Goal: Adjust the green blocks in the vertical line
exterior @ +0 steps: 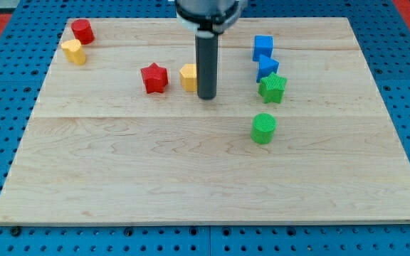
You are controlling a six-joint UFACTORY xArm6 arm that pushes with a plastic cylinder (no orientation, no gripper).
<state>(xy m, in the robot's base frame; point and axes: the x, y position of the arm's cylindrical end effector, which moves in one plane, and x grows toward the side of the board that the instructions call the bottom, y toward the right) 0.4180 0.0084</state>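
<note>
a wooden board (119,185) lies on a blue table with holes (6,107). the dark rod (206,64) comes down from the far side, and its tip (206,97) rests on the board a bit left of the middle. there is no claw on it to open or close — just a plain rod, holding nothing.

the two green blocks are on the right. the green star (272,87) is farther away, and the green round block (263,128) is nearer, a little to the left of the star. they stand apart, not touching.

the tip is well to the left of both green blocks, with bare wood between them.

right beside the rod on its left is a yellow block (188,76), partly hidden by the rod, so i cannot tell its shape. left of that sits a red star (154,77).

just behind the green star are two blue blocks — a blue block (267,67) touching the star, and a blue cube (263,46) farther back.

far off in the left corner are a red round block (82,31) and a yellow block with a point (74,51), close together.
</note>
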